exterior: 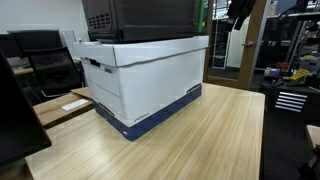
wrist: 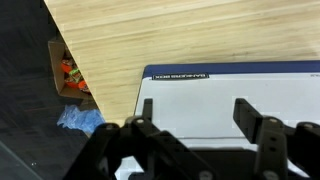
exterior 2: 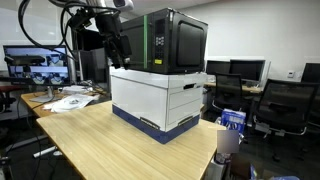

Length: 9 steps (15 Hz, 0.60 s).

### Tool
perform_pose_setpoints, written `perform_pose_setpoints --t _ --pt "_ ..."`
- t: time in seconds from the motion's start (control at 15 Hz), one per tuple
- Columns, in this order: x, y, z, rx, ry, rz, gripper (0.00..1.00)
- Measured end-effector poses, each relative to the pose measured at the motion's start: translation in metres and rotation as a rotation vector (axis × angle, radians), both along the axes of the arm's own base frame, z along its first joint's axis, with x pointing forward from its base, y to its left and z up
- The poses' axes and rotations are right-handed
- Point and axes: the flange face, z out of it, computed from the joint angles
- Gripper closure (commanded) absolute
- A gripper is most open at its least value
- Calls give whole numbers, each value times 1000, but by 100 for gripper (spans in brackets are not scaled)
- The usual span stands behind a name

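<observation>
Hovering jaws beside lidded box point(exterior 2: 160, 100) — floor carton point(wrist: 54, 50): orange bits point(wrist: 68, 72).

A big wooden table point(exterior: 220, 130) with a light top shows in both exterior views; a white box point(exterior: 150, 75) with a dark blue bottom sits flat on it; in the wrist view, the box's corner lies close to the table's edge.

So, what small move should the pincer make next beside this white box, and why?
Probably lift the pincer straight up a little. Its jaws stand open and hold nothing, the white storage box lies close beside it, and the black machine stands close beside it, so a sideways move might bump either.
</observation>
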Motion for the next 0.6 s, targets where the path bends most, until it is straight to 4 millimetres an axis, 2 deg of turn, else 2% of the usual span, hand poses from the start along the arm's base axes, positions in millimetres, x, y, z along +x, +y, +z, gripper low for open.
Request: perform_pose_setpoints --t 0.13,0.2,0.33,0.6 --pt "-4 0 -15 -7 -27 -4 0" --pt "-11 1 -28 2 -11 -7 0" --pt "-19 6 -40 24 46 3 0" --pt "-38 32 -59 73 230 157 0"
